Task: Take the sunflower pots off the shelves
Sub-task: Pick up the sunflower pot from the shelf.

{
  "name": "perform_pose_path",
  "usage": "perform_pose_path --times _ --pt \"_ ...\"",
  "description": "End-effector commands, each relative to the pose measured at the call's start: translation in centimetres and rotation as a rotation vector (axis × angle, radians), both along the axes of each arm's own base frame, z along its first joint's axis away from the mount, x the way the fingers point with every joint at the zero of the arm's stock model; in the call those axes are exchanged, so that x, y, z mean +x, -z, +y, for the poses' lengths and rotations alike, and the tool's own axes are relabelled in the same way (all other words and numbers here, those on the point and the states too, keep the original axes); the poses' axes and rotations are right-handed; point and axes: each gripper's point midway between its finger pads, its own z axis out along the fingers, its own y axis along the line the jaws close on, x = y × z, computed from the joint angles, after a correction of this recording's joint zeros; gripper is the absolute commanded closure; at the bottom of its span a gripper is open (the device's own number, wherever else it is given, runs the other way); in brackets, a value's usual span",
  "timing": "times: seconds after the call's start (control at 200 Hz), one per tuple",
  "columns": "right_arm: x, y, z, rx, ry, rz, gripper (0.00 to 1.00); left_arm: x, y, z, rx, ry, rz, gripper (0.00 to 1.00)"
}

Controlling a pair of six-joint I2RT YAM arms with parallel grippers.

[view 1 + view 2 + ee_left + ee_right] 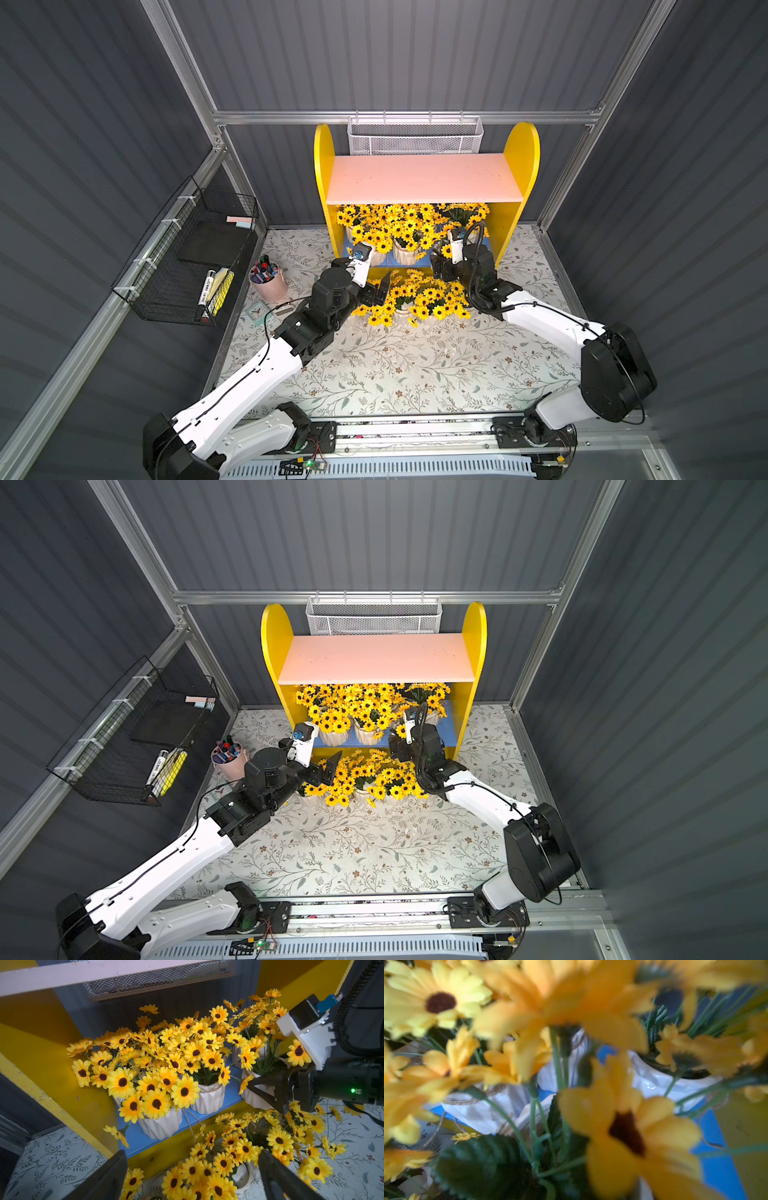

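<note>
Pots (243, 1178) nearest the robot are standing in a tight group on the desk (415, 374), just in front of the shelves (324, 174), their blooms meshing into one yellow mass. The left fingers (104, 1178) are hanging spread wide over the left edge of this group, holding nothing.

Farther back, more pots are crowding the blue board (141, 1140), sides touching or nearly so, flowers overlapping from pot to pot. At that board's right end the right fingers (280, 1086) are reaching wide around a front pot (253, 1099), which is sitting upright on the board. Whether they are pressing its wall I cannot tell, as the right wrist view is showing mostly blurred petals. Farthest and highest, the pink board (424, 178) is carrying no pots.

Each pot is looking like a stiff, glossy, ribbed shell, probably light but chippable and a little slippery. The stems and petals are soft and are offering no purchase. The best hold is probably across the white body, below the twine (209, 1090), with the fingers threading in under the blooms. Neighbouring flowers and loose twine ends are likely to drag along, so a slow, straight pull toward the near side seems wise.
</note>
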Motion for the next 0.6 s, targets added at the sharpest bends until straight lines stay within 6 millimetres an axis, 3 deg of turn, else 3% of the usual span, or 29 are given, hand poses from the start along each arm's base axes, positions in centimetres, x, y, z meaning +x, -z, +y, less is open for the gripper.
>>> perform_pose_path --times 0.0,0.535,0.58,0.595 --pt "-0.4 -3.5 0.2 0.049 -0.013 -0.096 1.00 -0.3 -0.3 -0.2 -0.012 0.021 -0.015 0.01" --pt "-4.7 -5.4 -1.9 0.080 0.009 -0.115 1.00 -0.5 0.2 -1.1 -0.028 0.067 0.012 0.00" --pt "-5.0 -4.9 -2.0 0.073 0.014 -0.104 1.00 -0.5 0.2 -1.2 -0.032 0.071 0.013 0.01" --pt "-5.4 -5.8 -2.4 0.087 0.020 -0.123 1.00 -0.5 0.2 -1.2 -0.033 0.071 0.013 0.01"
